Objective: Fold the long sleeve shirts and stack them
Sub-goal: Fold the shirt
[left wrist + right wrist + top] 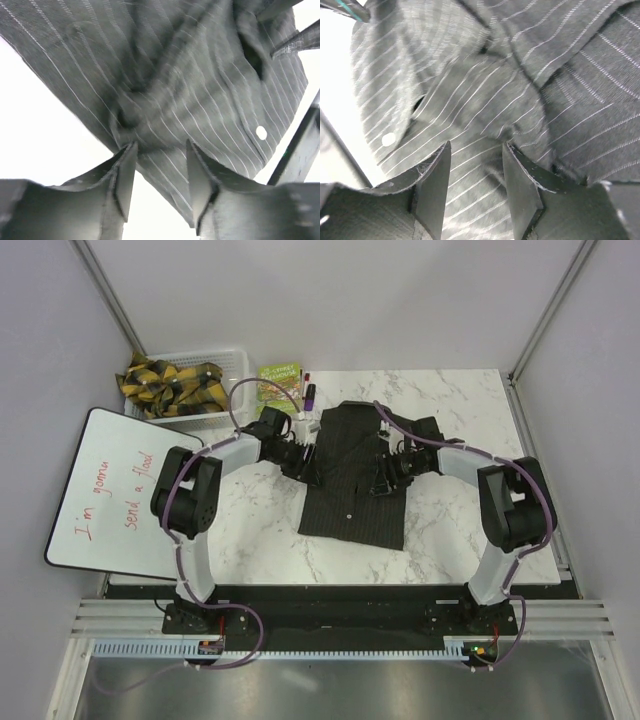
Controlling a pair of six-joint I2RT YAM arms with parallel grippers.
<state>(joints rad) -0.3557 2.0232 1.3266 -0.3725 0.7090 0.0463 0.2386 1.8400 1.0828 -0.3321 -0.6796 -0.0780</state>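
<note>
Two grippers flanked one shirt [352,480], dark pinstripe, lying mid table [455,410], upper part bunched narrow, near hem wider and flat. Left gripper [160,147] at shirt's left edge: fingers apart, rumpled cloth edge reaching in between tips, not pinched. Right gripper [476,147] at right edge: fingers likewise apart, striped cloth under gap. White button [261,132] showed. Basket [238,365] sat far left, holding yellow-black cloth.

Tabletop [455,525]: white, marble-patterned. Plain pale walls [330,300] on three sides. Slanted metal posts [108,290] at both far corners. Whiteboard [105,490] with red handwriting at left side. Aluminium rail [330,618] along near edge. Light even, diffuse; shadows soft.
</note>
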